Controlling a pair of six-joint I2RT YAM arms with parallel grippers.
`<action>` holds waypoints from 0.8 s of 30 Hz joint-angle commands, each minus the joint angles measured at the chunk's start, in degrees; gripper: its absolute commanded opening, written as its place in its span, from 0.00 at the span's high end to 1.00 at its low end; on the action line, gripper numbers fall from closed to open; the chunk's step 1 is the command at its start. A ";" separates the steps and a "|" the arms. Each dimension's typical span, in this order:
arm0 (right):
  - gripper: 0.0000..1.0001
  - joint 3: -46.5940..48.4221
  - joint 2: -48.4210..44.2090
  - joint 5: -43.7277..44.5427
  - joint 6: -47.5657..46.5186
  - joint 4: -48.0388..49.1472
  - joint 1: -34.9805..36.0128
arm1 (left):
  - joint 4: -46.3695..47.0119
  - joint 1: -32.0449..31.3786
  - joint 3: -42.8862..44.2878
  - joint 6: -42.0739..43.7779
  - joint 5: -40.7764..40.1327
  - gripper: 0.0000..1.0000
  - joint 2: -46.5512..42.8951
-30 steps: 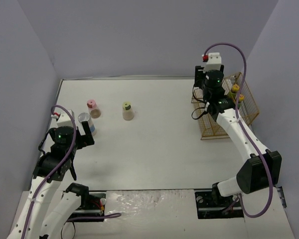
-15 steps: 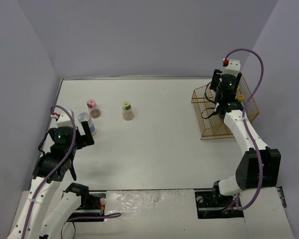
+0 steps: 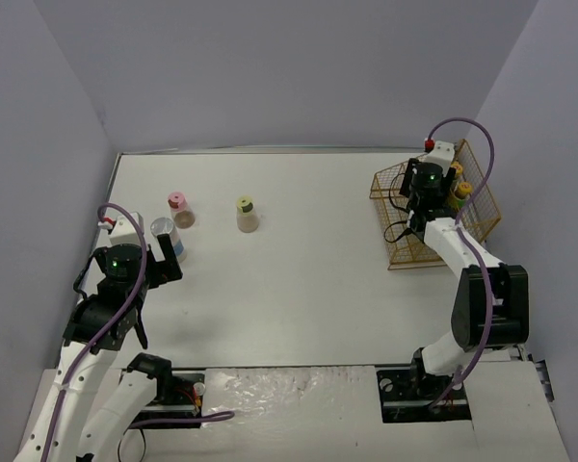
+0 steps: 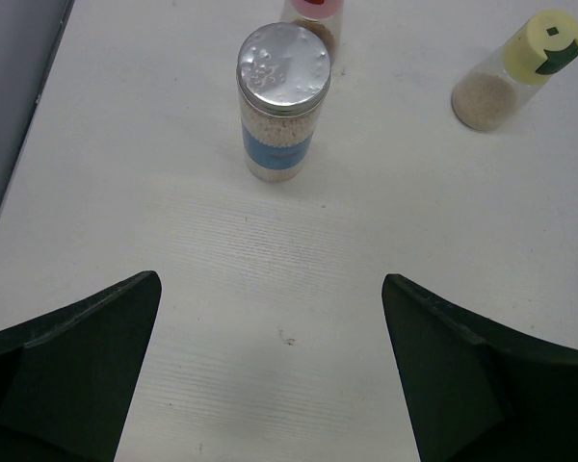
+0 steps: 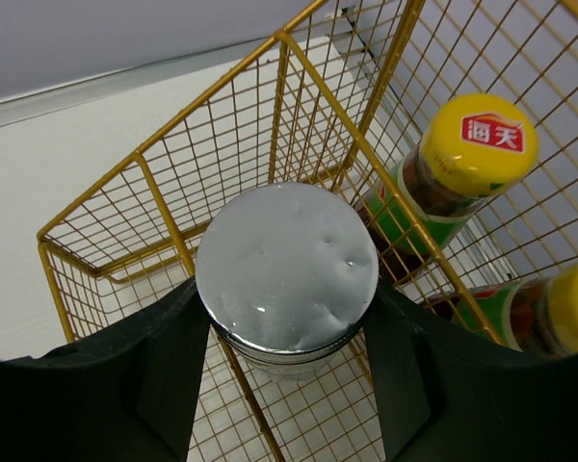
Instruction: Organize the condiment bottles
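Right tool [image 5: 287, 322]: closed on a silver-lidded jar [image 5: 287, 265], one black finger pressed to each side just under the lid. The held jar is upright over the gold wire basket [image 5: 164, 192]. Cannot tell whether its base touches the basket floor.

Basket: sits at the far right corner of the white counter [image 3: 318, 289], close to the right edge.

In the basket, on the side nearer the counter's right edge: two dark bottles with yellow caps.
- First dark bottle [image 5: 462, 164]: green and red label, red mark on the cap, just beside the held jar with a basket wire between them.
- Second dark bottle [image 5: 549, 318]: partly cut off at the frame edge.

Left tool [image 4: 270, 385]: fingers spread wide, nothing between them, above bare counter near the left edge.

On the counter beyond the left tool:
- Second silver-lidded jar [image 4: 282, 101]: blue label, upright, apart from both fingers.
- Pink-capped shaker [image 3: 178, 207]: just behind that jar, toward the far edge.
- Yellow-green-capped shaker [image 4: 520, 67]: further toward the counter's middle, apart from the other two.
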 commanded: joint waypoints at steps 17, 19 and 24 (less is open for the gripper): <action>0.35 -2.61 -3.20 -2.41 8.19 3.83 0.33 | 2.46 0.33 0.55 -0.19 0.22 0.03 0.97; 0.31 -2.52 -4.53 -2.72 8.40 2.74 0.33 | 2.40 0.33 0.55 -0.28 0.22 0.03 1.00; 0.23 -1.11 -7.82 -4.52 8.69 -1.30 0.33 | 2.29 0.33 0.58 -0.51 -0.13 0.03 1.41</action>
